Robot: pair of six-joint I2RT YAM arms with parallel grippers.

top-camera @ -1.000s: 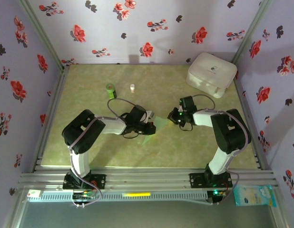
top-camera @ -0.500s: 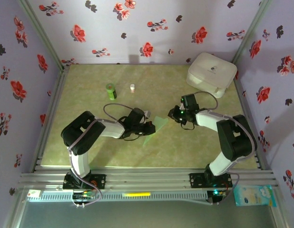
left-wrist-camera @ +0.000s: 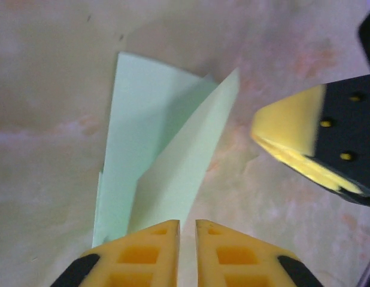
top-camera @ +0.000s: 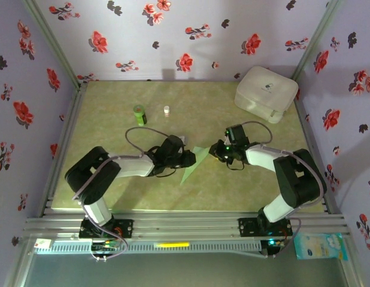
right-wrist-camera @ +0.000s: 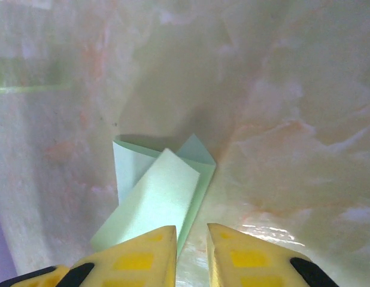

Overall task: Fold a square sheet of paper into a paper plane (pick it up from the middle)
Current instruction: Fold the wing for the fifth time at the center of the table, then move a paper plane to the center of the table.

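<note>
**Both claws loosened beside the folded paper**

The paper plane (top-camera: 194, 161) lies on the bench (top-camera: 113, 185) as a narrow folded wedge, with its sharp tip toward the near edge. The left claw (top-camera: 188, 159) is at its left edge and the right claw (top-camera: 217, 152) is just off its right corner. Each claw has a thin gap and grasps nothing. In front of the plane the bench is open. The green bottle (top-camera: 139, 113) and the white case (top-camera: 266, 92) stand well behind it.

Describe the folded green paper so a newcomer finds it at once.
On the marbled table, look near the middle, where the left gripper and right gripper face each other. Between them lies the folded paper, a pale green pointed wedge. The dark green bottle and white case stand farther back.
</note>
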